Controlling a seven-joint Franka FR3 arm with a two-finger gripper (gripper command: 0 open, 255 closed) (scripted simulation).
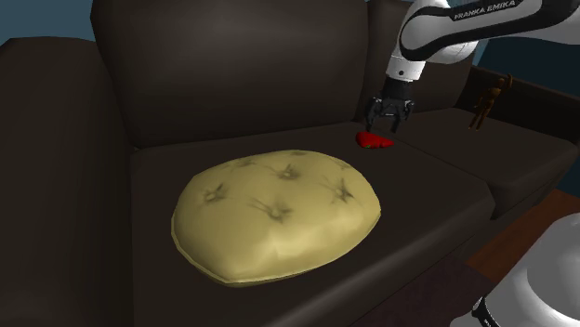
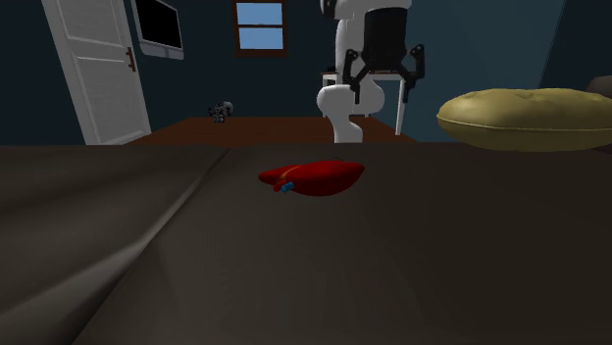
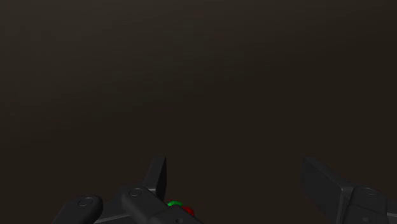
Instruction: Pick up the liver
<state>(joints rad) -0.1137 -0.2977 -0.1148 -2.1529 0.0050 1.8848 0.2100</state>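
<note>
Hovering the hand [image 1: 389, 119] just above the red liver [image 1: 375, 140], I had its fingers spread apart and nothing grasped. The liver lay flat on the dark sofa seat [image 1: 437, 176], beside the yellow cushion [image 1: 276, 212], so I judged lowering, closing and lifting were all left to do.

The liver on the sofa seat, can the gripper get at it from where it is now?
Probably yes. The gripper hangs open close above the liver, slightly off to one side, with nothing between them; the yellow cushion lies well apart.
</note>
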